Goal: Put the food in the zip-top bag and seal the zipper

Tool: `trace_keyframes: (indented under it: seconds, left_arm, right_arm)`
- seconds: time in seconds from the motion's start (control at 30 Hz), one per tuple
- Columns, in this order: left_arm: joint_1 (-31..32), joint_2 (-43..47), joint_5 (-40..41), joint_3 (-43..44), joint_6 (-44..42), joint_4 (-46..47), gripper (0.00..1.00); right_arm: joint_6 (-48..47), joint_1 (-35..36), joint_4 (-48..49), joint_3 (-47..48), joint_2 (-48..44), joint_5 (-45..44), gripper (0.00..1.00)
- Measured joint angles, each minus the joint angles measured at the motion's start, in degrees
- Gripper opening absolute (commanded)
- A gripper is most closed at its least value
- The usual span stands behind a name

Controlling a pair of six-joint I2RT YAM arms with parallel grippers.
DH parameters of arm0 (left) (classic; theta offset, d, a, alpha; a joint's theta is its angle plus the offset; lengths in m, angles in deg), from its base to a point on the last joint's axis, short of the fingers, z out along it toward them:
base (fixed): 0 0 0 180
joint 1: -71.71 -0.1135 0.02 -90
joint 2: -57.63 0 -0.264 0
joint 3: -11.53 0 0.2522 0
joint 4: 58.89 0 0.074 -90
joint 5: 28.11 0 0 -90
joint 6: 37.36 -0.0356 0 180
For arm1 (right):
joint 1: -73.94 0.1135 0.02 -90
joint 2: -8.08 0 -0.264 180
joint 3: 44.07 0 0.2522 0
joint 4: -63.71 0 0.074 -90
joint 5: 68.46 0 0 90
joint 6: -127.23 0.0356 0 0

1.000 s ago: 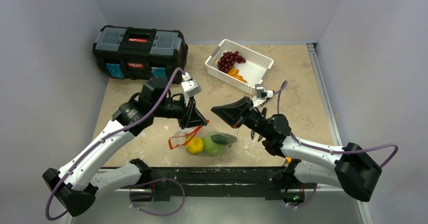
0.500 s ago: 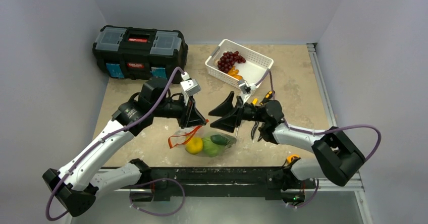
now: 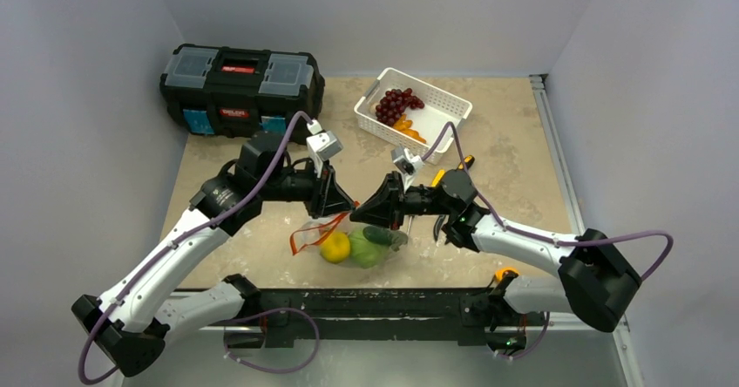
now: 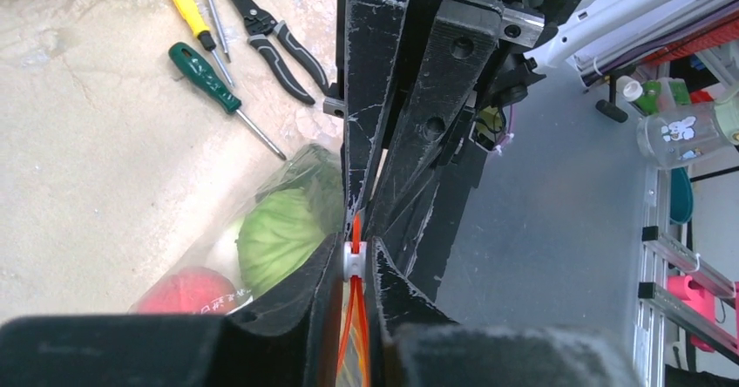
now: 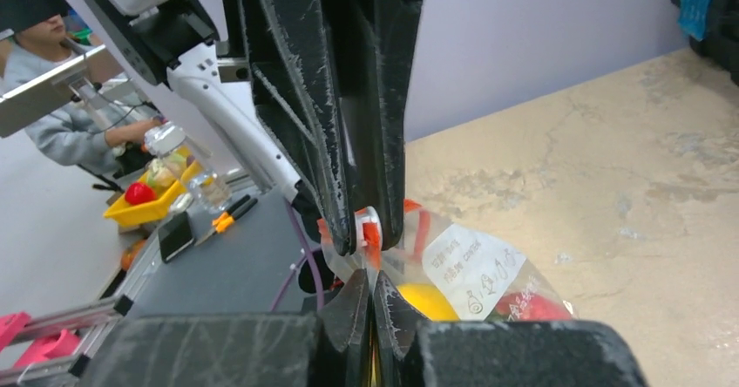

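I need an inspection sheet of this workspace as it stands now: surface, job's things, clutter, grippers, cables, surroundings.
Surface: beige table, no spill seen.
Job's things: clear zip-top bag held up by its zipper between the grippers, holding yellow citrus, green cabbage, cucumber and a red fruit; zipper partly slack, mouth apparently not sealed.
Clutter: black toolbox; white basket with grapes; screwdrivers and pliers beside the bag.
Grippers: left gripper shut on the zipper at its white slider; right gripper shut on the zipper beside it.
Cables: purple cables along both arms, clear of the bag.
Surroundings: grey walls; a seated person beyond the table edge.
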Motion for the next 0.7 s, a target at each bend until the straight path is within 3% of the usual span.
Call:
trace_keyframes:
  seconds: [0.07, 0.17, 0.3, 0.4, 0.47, 0.53, 0.63, 0.67, 0.7]
  left_arm:
    - [0.0, 0.48, 0.98, -0.02, 0.11, -0.15, 0.39]
    - [0.0, 2.12, 2.56, -0.02, -0.09, -0.83, 0.51]
    - [0.0, 6.23, 4.28, -1.99, -1.33, -0.98, 0.6]
    - [0.0, 8.35, 5.01, -4.35, -1.97, -1.6, 0.6]
    - [0.02, 8.59, 5.27, -5.46, -2.49, -1.75, 0.56]
    - [0.0, 8.33, 6.05, -6.1, -2.86, -1.97, 0.44]
    - [0.0, 7.52, 6.84, -6.25, -4.02, -2.23, 0.09]
    - [0.0, 7.15, 6.93, -6.25, -4.46, -2.27, 0.02]
    - [0.0, 6.75, 6.97, -6.25, -4.96, -2.25, 0.0]
  right_arm:
    - [0.2, 0.0, 0.28, -0.07, 0.07, -0.61, 0.0]
    - [0.74, 0.0, 1.16, -0.39, -0.52, -2.01, 0.0]
    - [1.79, 0.0, 1.22, -0.39, -0.98, -4.04, 0.0]
    - [3.06, 0.0, 1.22, -0.39, -0.98, -4.57, 0.0]
    - [3.8, 0.0, 1.27, -0.39, -0.98, -4.76, 0.0]
    - [4.52, 0.0, 1.27, -0.39, -0.98, -5.31, 0.0]
    - [5.75, 0.0, 1.36, -0.37, -0.98, -5.75, 0.0]
    - [6.36, 0.0, 1.53, -0.37, -0.98, -5.84, 0.0]
    - [6.99, -0.02, 1.84, -0.37, -0.98, -5.88, 0.06]
